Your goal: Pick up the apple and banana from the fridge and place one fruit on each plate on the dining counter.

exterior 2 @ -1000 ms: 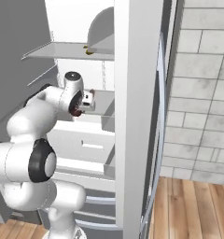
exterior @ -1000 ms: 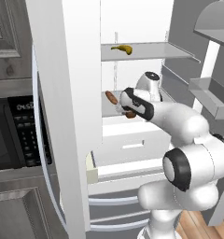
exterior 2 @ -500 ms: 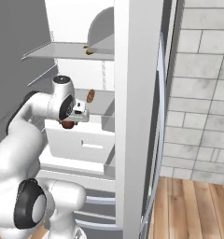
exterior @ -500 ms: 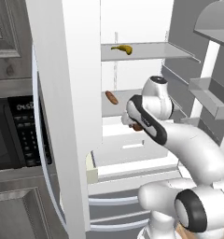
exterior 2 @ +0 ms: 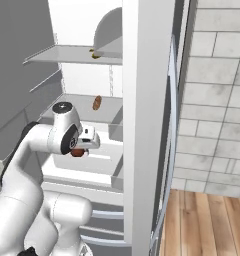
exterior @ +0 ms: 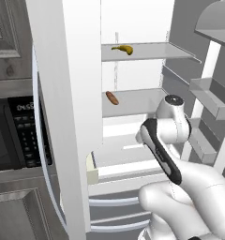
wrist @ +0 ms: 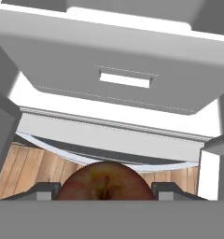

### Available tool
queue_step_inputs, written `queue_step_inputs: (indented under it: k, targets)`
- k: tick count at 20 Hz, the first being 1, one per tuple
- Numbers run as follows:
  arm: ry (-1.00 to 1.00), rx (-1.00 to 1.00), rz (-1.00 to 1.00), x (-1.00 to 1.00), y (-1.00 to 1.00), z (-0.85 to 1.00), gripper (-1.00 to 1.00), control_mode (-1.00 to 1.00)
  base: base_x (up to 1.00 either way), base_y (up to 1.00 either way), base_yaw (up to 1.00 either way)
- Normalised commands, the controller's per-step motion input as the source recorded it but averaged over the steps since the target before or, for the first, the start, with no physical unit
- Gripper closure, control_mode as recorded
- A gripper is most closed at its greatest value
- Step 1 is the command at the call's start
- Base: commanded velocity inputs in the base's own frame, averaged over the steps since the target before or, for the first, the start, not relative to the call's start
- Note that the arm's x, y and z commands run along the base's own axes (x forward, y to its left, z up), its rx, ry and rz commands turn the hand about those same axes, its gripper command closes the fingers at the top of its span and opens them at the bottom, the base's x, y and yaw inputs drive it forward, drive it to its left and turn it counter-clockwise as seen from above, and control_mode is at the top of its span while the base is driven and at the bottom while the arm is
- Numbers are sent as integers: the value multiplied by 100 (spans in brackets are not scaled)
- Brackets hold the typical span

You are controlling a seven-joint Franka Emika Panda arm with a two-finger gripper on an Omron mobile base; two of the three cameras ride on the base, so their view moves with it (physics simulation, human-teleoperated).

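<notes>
Gripper (wrist: 104, 192) grips apple (wrist: 103, 182), pointing down at fridge (wrist: 128, 107) drawer.

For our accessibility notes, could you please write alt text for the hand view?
A dark red apple sits between the gripper fingertips, held at the bottom of the picture. Beyond it are the fridge's white drawer with a slot handle, and a strip of wooden floor.

banana (exterior: 123, 48) on upper fridge (exterior: 133, 23) shelf, roll (exterior: 112, 98) on shelf below, apple (wrist: 104, 182) between hand (wrist: 104, 190) fingers before drawer (wrist: 123, 84)
</notes>
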Motion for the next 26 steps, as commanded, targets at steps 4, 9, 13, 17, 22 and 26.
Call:
queue_step_inputs:
  k: [4,9,13,17,22,26]
  targets:
    - [0,0,0,-13,-9,0,100,-100,0,0,0]
    - [0,0,0,-3,0,0,100,100,-13,0,0]
    - [0,0,0,0,0,0,100,100,-51,0,9]
    - [0,0,0,0,0,0,100,100,-32,1,23]
    - [0,0,0,0,0,0,100,100,-42,4,40]
    - [0,0,0,0,0,0,100,100,-49,1,53]
